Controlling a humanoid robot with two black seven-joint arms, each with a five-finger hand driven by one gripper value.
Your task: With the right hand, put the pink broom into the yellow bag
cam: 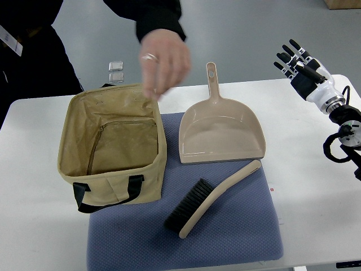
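The pinkish-beige hand broom point(217, 195) with black bristles lies diagonally on the blue mat point(237, 237), handle pointing up-right. The open tan-yellow fabric bag point(113, 148) with black handles stands to its left, partly on the mat. My right hand point(299, 63) is raised at the far right of the table, fingers spread and holding nothing, well away from the broom. My left arm does not show.
A matching dustpan point(221, 130) lies on the mat just behind the broom. A person's hand point(163, 62) reaches over the bag's back rim. Two small clear items point(115, 71) lie beyond the table's far edge.
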